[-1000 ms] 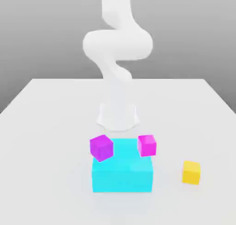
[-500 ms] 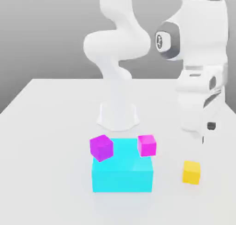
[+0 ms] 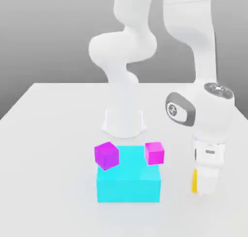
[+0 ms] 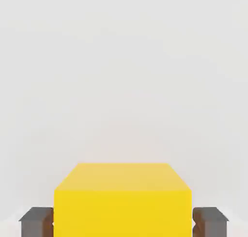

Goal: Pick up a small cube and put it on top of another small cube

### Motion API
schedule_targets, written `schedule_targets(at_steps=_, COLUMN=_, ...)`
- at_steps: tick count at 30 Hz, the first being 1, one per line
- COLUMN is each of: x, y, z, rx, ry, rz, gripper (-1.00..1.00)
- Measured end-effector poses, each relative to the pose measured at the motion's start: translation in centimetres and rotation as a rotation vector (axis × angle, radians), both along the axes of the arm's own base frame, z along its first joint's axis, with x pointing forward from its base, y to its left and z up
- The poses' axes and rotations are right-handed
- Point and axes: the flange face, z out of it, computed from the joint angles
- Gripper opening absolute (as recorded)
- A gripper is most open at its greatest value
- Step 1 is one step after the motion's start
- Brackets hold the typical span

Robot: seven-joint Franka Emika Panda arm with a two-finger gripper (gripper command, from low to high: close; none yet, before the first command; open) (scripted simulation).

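1 yellow cube [image 4: 122,202] pinched in gripper [image 4: 122,222]; 2 magenta cubes [image 3: 106,155], 1 cyan block [image 3: 128,182].

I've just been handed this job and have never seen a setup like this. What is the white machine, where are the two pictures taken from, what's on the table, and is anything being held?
The white machine is a simulated robot arm, bolted to a white table. The exterior view looks at the whole scene from off the arm; the hand view looks out from a camera on the arm's hand.

On the table sits a large cyan block with two magenta cubes at its back corners. On the exterior view's right, the arm is bent down over a small yellow cube.

In the hand view, the claw has its two dark fingers shut against the yellow cube's sides. The cube looks not yet lifted.
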Motion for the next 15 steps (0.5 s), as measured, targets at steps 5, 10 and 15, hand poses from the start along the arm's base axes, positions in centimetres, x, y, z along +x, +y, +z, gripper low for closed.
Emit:
schedule_targets(at_steps=5, x=0.1, y=0.1, z=1.7, rx=-0.001, ry=-0.001, rz=0.001, gripper=-1.00)
schedule_targets(at_steps=10, x=0.6, y=0.4, z=6.1, rx=-0.001, ry=0.000, rz=-0.004, gripper=-1.00)
schedule_targets(at_steps=15, x=5.0, y=3.1, z=7.6, rx=-0.004, ry=-0.002, rz=-0.038, gripper=-1.00)
